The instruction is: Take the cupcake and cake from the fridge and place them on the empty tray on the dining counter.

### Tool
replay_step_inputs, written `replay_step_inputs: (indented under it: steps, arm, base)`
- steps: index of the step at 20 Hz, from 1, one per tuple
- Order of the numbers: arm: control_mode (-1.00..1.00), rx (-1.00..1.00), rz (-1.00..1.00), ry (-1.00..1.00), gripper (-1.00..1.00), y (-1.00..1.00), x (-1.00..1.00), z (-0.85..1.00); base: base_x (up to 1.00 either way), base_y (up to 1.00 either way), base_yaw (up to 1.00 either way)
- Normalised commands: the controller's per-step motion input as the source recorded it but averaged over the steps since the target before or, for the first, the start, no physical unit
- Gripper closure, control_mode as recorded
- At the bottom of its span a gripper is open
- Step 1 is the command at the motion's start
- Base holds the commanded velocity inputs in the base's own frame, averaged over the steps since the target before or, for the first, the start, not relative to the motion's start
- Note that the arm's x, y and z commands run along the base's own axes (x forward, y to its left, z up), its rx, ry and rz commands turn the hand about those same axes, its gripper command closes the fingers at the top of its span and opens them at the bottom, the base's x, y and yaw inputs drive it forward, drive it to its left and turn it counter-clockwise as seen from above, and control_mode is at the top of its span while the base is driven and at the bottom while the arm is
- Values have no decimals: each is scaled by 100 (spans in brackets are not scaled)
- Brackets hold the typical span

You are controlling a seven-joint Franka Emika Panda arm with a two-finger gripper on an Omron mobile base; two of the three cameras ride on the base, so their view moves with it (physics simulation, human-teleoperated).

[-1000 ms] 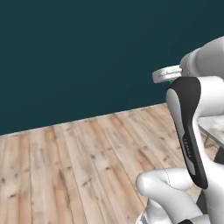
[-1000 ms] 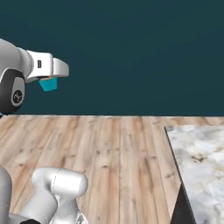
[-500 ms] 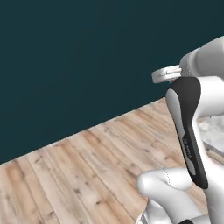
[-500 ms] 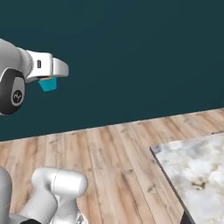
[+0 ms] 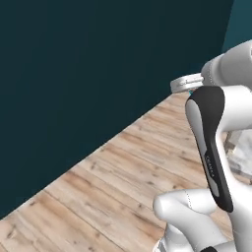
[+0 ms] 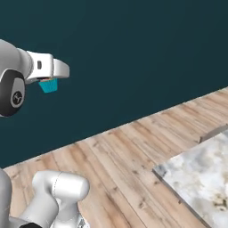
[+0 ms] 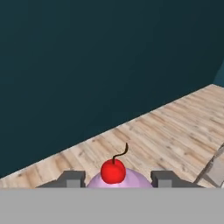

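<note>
— Hand view: where sits the cupcake (image 7: 115, 176)?
— Right between the two dark fingertips (image 7: 70, 178), pink frosting and red cherry poking up at the bottom edge. Gripper (image 7: 116, 179) clamped on it, one tip on each side.

— Right base view, same story?
— Teal wrapper of the cupcake (image 6: 48, 85) hanging just under the gripper (image 6: 50, 80), held high in the air against the dark teal wall (image 6: 133, 53). Well above the wooden floor (image 6: 133, 151).

— And the surface?
— Marble corner of the dining counter (image 6: 200, 178) low on the right, well apart from the cupcake. Nothing seen resting on that visible part.
</note>
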Motion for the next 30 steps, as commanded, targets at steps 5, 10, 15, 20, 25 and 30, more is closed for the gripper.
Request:
replay_step_inputs:
  steps: [5, 10, 15, 20, 25, 30]
  arm:
    - [100, 0, 0, 0, 100, 0, 0, 0]
    - [100, 0, 0, 0, 100, 0, 0, 0]
    - [100, 0, 0, 0, 100, 0, 0, 0]
    - [100, 0, 0, 0, 100, 0, 0, 0]
    - [100, 0, 0, 0, 100, 0, 0, 0]
    - [100, 0, 0, 0, 100, 0, 0, 0]
  base:
    - [87, 24, -48]
    - [82, 16, -46]
    - [73, 5, -47]
    - [59, 11, -53]
    - [16, 55, -37]
    - [10, 90, -10]
